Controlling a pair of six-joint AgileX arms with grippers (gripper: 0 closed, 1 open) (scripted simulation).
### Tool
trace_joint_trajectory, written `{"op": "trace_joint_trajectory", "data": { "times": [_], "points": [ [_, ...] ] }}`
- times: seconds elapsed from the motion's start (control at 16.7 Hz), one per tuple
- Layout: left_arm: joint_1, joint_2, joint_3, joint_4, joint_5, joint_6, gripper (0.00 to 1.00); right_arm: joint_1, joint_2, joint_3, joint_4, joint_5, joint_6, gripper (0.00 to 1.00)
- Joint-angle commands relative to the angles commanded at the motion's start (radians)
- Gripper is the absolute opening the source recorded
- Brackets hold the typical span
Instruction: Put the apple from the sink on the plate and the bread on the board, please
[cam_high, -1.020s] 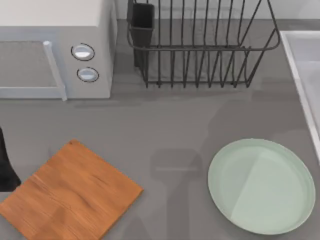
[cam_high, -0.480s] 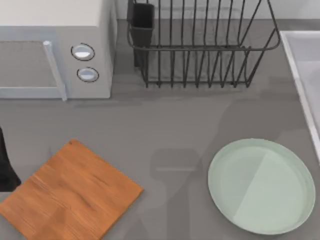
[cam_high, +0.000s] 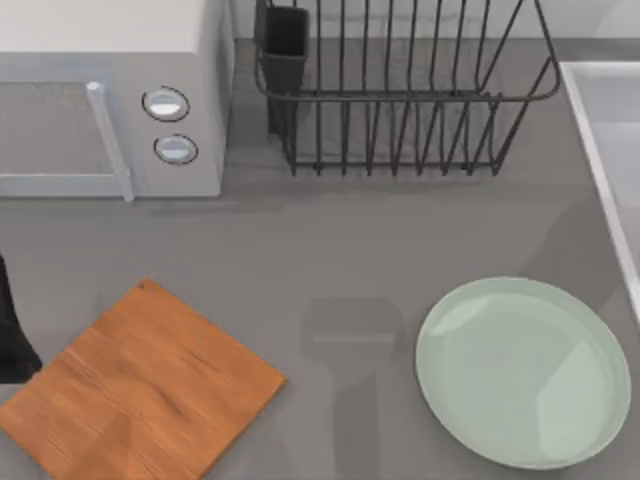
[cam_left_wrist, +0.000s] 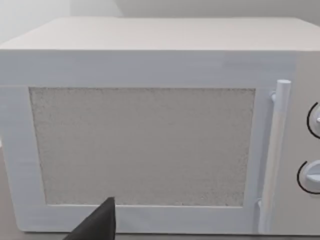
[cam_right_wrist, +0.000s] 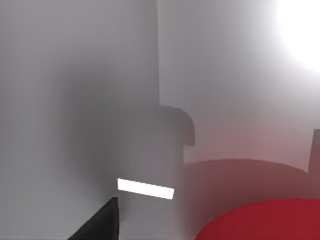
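Observation:
The red apple (cam_right_wrist: 260, 222) lies very close in the right wrist view, against the pale grey wall of the sink (cam_right_wrist: 90, 75). A dark part of my right gripper (cam_right_wrist: 97, 222) is just beside it. In the top view the sink's raised rim (cam_high: 598, 165) runs down the right edge. The mint-green plate (cam_high: 522, 372) lies bare at the lower right, and the orange-brown board (cam_high: 140, 390) lies bare at the lower left. The bread is out of view. My left gripper (cam_left_wrist: 97, 225) is parked facing the microwave door.
A white microwave (cam_high: 110, 95) stands at the back left, with a black wire dish rack (cam_high: 400, 90) behind the middle. My left arm (cam_high: 10, 340) is dark at the left edge. Open grey counter (cam_high: 340, 250) lies between the board and the plate.
The arm's shadow has slid right across the counter and the plate, toward the sink. The plate, the board and the left arm have not moved.

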Motion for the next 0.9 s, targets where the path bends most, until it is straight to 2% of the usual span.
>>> {"op": "trace_joint_trajectory", "data": {
  "times": [0.36,0.9],
  "points": [
    [0.0,0.0,0.0,0.0,0.0,0.0,1.0,-0.001,0.028,-0.018,0.035,0.0,0.0,1.0],
    [0.0,0.0,0.0,0.0,0.0,0.0,1.0,-0.001,0.028,-0.018,0.035,0.0,0.0,0.32]
  ]
}}
